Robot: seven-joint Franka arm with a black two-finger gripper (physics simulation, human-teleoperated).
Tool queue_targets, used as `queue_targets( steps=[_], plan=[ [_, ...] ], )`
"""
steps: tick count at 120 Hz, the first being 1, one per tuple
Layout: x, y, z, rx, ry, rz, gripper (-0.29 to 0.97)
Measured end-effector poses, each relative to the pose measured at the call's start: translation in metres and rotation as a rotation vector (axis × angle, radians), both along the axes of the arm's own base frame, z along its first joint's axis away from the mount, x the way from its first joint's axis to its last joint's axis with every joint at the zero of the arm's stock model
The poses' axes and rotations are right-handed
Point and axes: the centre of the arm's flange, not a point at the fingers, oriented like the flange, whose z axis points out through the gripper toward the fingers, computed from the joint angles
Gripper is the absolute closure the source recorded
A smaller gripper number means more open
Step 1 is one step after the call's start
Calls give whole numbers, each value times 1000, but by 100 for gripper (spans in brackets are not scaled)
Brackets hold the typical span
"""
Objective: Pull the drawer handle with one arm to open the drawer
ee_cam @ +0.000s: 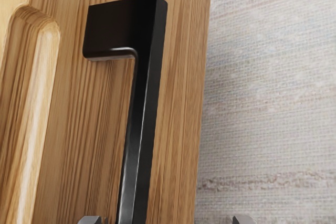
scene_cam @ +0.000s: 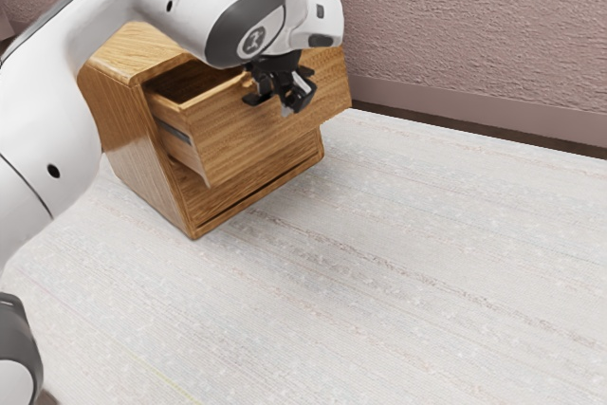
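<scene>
A light wooden cabinet (scene_cam: 119, 106) stands at the back left of the table. Its upper drawer (scene_cam: 251, 135) is pulled partway out, and its hollow inside shows at the top. My black gripper (scene_cam: 282, 101) hangs against the drawer front, hiding the handle in the exterior view. In the wrist view the black bar handle (ee_cam: 142, 103) runs along the drawer front (ee_cam: 73, 140). One grey fingertip (ee_cam: 90, 219) sits beside the handle and the other fingertip (ee_cam: 240, 219) stands well clear of it over the table. The gripper is open.
The lower drawer (scene_cam: 261, 187) sits flush in the cabinet. The pale woven tabletop (scene_cam: 427, 263) stretches to the exterior view's right and front. A rough pinkish wall (scene_cam: 474, 16) with a baseboard runs close behind the cabinet.
</scene>
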Motion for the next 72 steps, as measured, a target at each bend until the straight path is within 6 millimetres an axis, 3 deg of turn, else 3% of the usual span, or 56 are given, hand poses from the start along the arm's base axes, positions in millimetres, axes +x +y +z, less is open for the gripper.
queue_targets(
  steps=[8, 44, 72],
  plan=[
    [-2, -9, -3, 1, 6, -8, 31],
    [-13, -60, -1, -5, 5, -58, 51],
    [-17, -86, 2, -12, -7, -80, 54]
  ],
)
